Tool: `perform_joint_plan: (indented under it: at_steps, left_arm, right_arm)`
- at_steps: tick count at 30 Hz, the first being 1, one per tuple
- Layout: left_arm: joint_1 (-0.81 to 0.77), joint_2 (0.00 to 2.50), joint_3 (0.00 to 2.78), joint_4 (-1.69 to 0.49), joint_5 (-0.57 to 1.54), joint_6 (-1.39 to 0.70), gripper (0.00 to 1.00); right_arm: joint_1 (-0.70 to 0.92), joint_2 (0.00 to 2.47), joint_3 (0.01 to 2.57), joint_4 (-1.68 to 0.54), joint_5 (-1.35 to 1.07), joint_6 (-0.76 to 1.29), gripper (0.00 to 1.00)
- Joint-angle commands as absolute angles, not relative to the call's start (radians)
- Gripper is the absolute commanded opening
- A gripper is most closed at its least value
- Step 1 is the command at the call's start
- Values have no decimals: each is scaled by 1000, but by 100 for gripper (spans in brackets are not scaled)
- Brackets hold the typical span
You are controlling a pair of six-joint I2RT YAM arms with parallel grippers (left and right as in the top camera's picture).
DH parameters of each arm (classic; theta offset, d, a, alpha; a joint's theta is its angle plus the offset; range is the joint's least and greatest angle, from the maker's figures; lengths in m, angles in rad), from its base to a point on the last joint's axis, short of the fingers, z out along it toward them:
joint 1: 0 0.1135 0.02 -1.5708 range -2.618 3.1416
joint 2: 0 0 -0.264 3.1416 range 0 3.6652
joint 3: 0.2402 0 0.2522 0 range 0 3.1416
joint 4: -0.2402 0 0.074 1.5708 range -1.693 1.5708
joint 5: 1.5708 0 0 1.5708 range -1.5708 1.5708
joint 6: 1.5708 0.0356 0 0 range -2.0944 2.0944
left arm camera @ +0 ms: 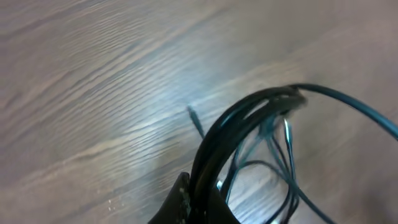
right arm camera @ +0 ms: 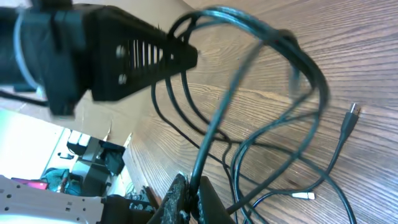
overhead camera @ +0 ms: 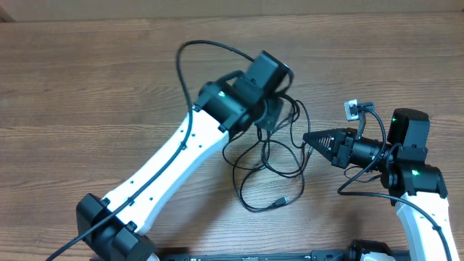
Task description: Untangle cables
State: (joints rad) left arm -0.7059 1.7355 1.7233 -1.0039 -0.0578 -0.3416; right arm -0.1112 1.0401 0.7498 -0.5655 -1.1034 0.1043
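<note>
The cables (overhead camera: pixel 267 161) are thin black cords tangled in loops at the table's middle, with a plug end (overhead camera: pixel 278 204) lying near the front. My left gripper (overhead camera: pixel 272 119) is shut on a bunch of the cords and holds them above the table; the left wrist view shows the strands (left arm camera: pixel 239 127) rising from its jaws (left arm camera: pixel 202 202). My right gripper (overhead camera: pixel 308 139) is shut on one cord at the tangle's right side. In the right wrist view that cord (right arm camera: pixel 214 134) runs up from its jaws (right arm camera: pixel 191 196) toward the left gripper (right arm camera: pixel 124 59). Silver-tipped plugs (right arm camera: pixel 303 195) lie on the wood.
The wooden table (overhead camera: pixel 101 80) stretches to the left and back. A small white camera mounted on the right arm sits near the right wrist. The left arm (overhead camera: pixel 174 167) crosses the table's front left.
</note>
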Motion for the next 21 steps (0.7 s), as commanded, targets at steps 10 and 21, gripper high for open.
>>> perform_joint_plan:
  at_steps: [10,21]
  left_arm:
    - [-587,1726,1737,-968,125,-493,4]
    - [-591,1703,1737,-923,447,-139,4]
  right_arm:
    - [-113,1039,754,-561,-1130,107,42]
    - [-113,1039,754,-561,-1127,107,100]
